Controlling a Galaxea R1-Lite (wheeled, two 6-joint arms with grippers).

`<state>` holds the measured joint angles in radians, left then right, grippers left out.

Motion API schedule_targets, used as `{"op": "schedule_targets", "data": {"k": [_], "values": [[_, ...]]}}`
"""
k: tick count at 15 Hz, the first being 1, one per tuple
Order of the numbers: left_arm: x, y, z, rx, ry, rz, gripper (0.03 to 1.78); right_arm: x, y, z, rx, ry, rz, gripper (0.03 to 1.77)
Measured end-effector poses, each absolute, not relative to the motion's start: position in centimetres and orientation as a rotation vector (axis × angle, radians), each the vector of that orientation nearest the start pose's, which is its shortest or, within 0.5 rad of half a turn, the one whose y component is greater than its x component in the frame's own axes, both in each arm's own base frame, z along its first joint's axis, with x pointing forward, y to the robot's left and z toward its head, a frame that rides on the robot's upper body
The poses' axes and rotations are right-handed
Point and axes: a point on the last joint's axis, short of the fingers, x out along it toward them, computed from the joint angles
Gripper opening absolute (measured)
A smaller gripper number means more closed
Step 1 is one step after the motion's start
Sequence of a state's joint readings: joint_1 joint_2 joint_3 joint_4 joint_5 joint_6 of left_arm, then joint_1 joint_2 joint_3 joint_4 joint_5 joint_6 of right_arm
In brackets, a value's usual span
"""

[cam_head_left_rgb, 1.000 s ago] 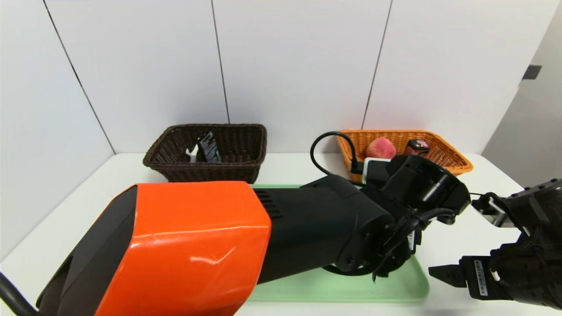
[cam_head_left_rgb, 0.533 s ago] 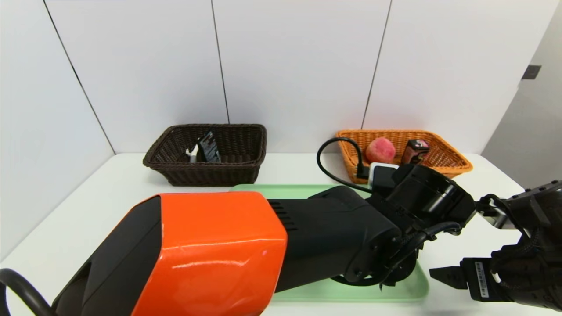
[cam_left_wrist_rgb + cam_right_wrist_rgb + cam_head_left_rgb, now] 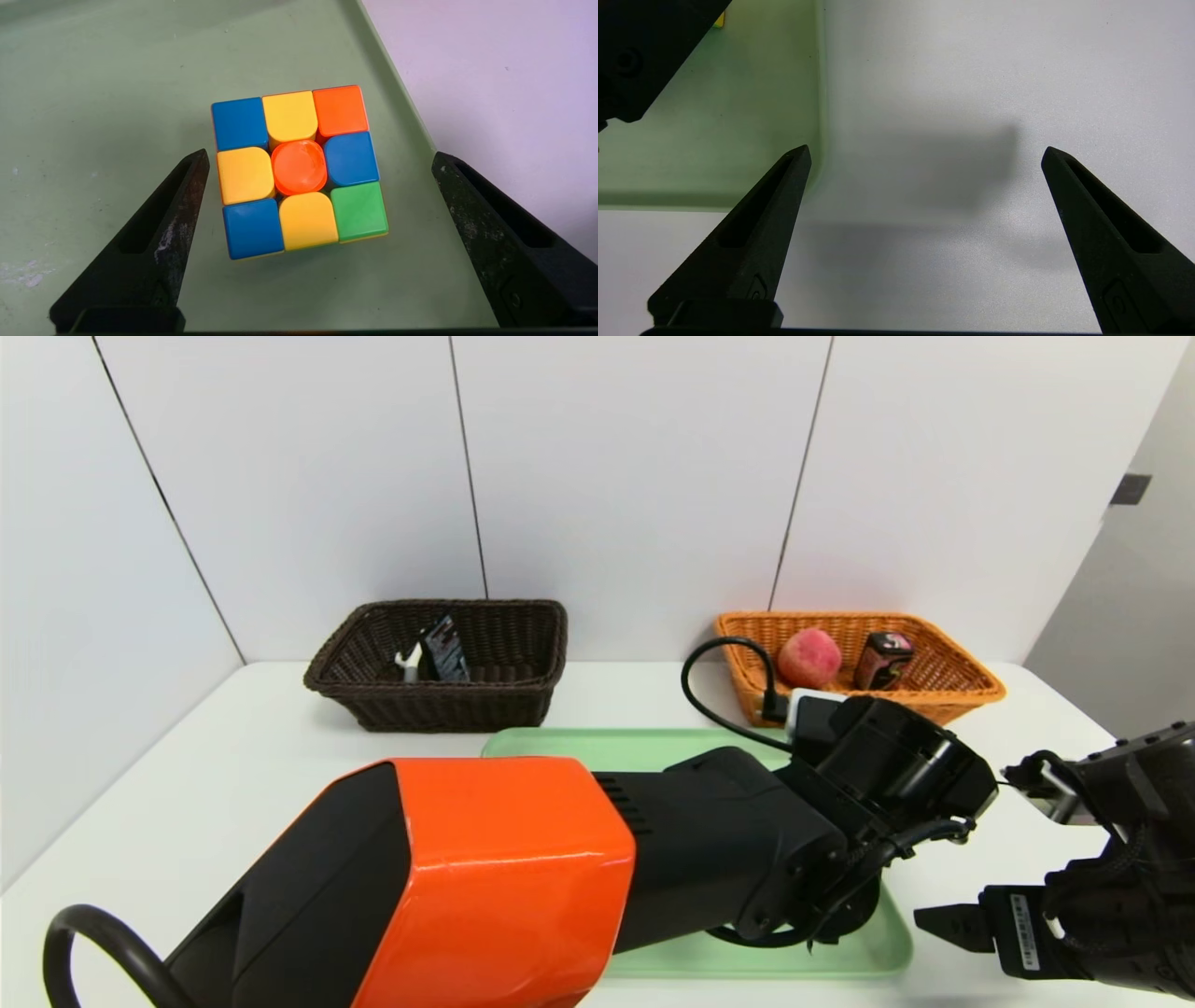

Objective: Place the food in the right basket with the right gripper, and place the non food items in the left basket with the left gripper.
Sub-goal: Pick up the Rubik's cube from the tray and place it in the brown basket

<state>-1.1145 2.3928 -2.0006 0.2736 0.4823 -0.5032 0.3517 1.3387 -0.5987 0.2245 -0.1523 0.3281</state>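
White bench [image 3: 233, 747] carries the whole sort, and most of it looks finished; the green tray [image 3: 653, 747] at its middle shows bare in the head view apart from what the left arm hides; behind it to the left, the dark brown basket [image 3: 523, 686] already holds a small white wrench [image 3: 407, 662] and a dark packet [image 3: 445, 649], while the orange basket [image 3: 971, 686] to the right holds a peach [image 3: 809, 657] and a small dark can [image 3: 882, 659]; the one piece visibly left is a puzzle cube [image 3: 299, 170], a non-food item, flat on the tray near its right edge; its top face is a scramble of blue, yellow, orange and green tiles round a glossy orange centre, and its edges look squared and rigid, so it should take a plain pinch; the left end effector [image 3: 320, 156] hangs over it with fingers spread wide, one fingertip just beside one side of the cube and the other well clear of the opposite side, nothing gripped yet; the right end effector [image 3: 927, 154] idles with fingers wide and holding nothing, above bare bench just off the tray's right rim.
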Motion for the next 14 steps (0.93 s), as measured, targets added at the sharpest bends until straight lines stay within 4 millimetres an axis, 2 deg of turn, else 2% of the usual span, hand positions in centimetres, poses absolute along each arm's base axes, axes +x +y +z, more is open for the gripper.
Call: {"op": "schedule_targets", "data": {"k": [10,14], "values": [[22.7,-43.9,13.4,0.012,0.606,-0.467,1.69,15.9,5.4,14.4,0.061,0.96,0.025,1.71],[22.9,-44.1,13.3,0.009,0.586,-0.476,1.08,15.8,5.4,14.1,0.057,0.969,0.026,1.71]]}}
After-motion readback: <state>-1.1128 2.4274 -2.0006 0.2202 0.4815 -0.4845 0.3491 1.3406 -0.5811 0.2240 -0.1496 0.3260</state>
